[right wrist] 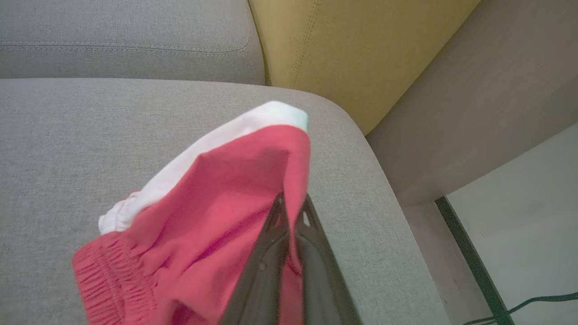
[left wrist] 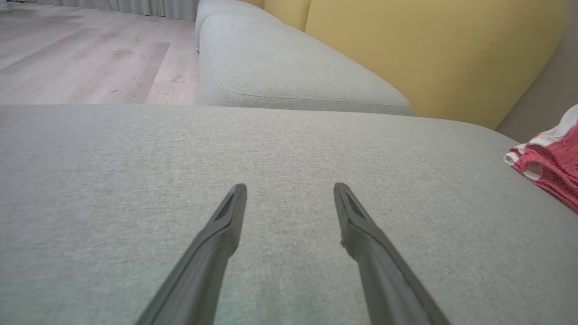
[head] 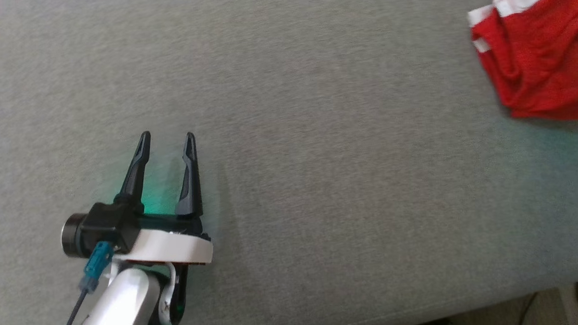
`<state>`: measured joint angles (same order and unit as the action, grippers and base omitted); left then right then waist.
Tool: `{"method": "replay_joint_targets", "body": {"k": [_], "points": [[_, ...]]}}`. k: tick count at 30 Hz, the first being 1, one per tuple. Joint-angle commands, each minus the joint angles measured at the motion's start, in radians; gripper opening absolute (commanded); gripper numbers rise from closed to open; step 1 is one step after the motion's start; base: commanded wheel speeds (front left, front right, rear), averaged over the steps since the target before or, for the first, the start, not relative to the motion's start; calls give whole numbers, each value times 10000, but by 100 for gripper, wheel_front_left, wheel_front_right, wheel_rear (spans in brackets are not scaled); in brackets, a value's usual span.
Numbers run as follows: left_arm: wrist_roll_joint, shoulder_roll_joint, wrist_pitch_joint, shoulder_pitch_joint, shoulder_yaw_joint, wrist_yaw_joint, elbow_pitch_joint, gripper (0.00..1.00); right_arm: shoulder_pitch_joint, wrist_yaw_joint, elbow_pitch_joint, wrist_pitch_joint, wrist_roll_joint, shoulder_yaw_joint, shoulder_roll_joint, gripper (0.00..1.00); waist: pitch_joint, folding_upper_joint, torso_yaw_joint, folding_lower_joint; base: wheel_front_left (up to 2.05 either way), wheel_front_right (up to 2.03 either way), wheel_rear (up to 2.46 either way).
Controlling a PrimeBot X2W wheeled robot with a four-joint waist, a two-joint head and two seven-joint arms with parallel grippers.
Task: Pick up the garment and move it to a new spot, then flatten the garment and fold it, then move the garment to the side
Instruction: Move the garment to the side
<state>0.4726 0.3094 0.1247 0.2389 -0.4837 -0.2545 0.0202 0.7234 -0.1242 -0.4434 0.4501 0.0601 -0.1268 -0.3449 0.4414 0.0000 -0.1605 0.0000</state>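
Right wrist view shows your right gripper [right wrist: 291,203] with its fingers pressed together on a fold of the red garment [right wrist: 212,212], which sits bunched near the corner of the grey cushion [right wrist: 67,135], by the yellow backrest [right wrist: 361,45]. In the head view your left gripper [head: 168,137] is well apart from the garment, fingers spread over bare cushion. Expect light, limp cloth that sags and bunches. The white hem or the gathered waistband looks like your firmest hold. You have one garment and two grippers.
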Motion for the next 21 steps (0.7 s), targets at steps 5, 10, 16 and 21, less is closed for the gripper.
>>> {"method": "replay_joint_targets", "body": {"k": [5, 10, 16, 21], "points": [[19, 131, 207, -78, 401, -135, 352, 100, 487, -65, -350, -540, -784, -854, -124, 100, 153, 0, 478, 0, 0, 0, 0], [116, 22, 367, -147, 356, -94, 98, 100, 419, -65, -470, -1042, -1004, -879, 231, 100, -134, 0, 573, 0, 0, 0, 0], [308, -127, 623, -258, 420, -67, -218, 100, 174, -65, -205, -1750, -885, -456, 630, 100, -894, 0, 711, 0, 0, 0, 0], [517, -123, 858, -527, 657, -82, -671, 100, -452, -65, 215, -2523, -1030, -132, 1167, 100, -1818, 0, 919, 0, 0, 0, 0]]}}
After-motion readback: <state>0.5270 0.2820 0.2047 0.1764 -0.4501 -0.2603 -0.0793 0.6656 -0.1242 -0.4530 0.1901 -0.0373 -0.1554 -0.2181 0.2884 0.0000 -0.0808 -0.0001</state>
